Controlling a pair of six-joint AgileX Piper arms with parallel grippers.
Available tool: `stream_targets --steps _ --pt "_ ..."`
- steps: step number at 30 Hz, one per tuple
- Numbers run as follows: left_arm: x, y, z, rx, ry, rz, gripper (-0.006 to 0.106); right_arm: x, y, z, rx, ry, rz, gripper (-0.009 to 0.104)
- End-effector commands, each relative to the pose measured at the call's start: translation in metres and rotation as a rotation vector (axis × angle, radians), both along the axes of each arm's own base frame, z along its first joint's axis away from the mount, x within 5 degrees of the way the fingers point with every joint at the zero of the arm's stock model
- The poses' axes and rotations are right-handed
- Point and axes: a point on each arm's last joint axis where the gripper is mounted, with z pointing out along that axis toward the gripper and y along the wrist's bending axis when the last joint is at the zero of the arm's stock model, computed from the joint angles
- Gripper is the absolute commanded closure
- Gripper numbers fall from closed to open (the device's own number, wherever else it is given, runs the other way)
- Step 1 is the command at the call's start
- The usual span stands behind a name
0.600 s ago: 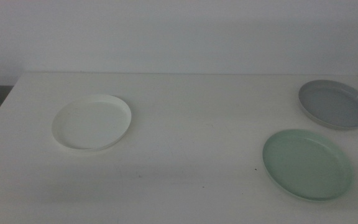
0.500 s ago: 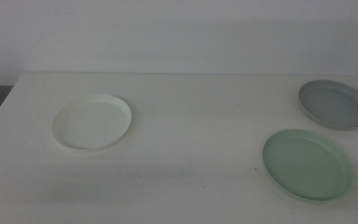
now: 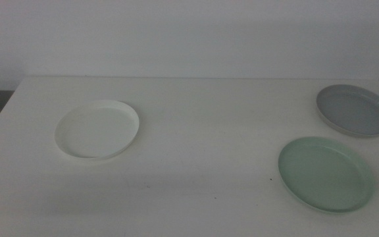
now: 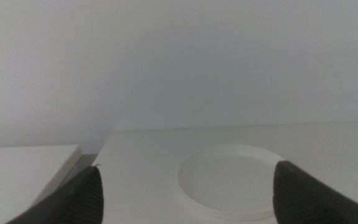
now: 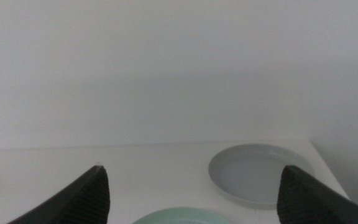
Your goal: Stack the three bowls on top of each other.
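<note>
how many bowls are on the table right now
3, all lying apart, none stacked. The white bowl is on the left side of the table. The grey bowl is at the far right. The mint green bowl sits nearer the camera, just in front of the grey one.

One bowl (image 3: 97, 129) left, two bowls (image 3: 326, 173) right, apparently apart, on table (image 3: 202, 118)

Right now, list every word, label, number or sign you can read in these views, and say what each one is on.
None: no view shows any readable text.
white bowl: plain, no print or mark.
pale mint green bowl: plain.
grey bowl: plain.
white table and the wall behind it: bare, apart from a few tiny dark specks on the table that are not lettering.
Left gripper and right gripper: dark jaws, no markings visible.
</note>
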Motion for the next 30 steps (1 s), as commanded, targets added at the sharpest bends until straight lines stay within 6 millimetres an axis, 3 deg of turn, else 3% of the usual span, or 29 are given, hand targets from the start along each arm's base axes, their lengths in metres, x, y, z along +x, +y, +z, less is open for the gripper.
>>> stream_targets --steps 1,6,12,19,30 --pt "0.000 0.000 0.002 -0.001 -0.019 -0.001 0.007 0.010 0.001 0.022 0.003 0.069 0.006 0.006" --pt "0.000 0.000 0.002 -0.001 -0.019 -0.001 0.007 0.037 0.008 0.060 -0.022 0.413 0.066 0.006" --pt "0.000 0.000 0.002 -0.001 -0.019 -0.001 0.007 0.057 0.015 0.073 0.015 0.786 0.120 0.006" --pt "0.000 0.000 0.002 -0.001 -0.019 -0.001 0.007 0.079 0.017 0.074 0.075 0.745 0.109 0.006" --pt "0.000 0.000 0.002 0.001 -0.019 -0.001 0.007 0.076 0.016 0.069 0.152 0.835 0.067 0.007"
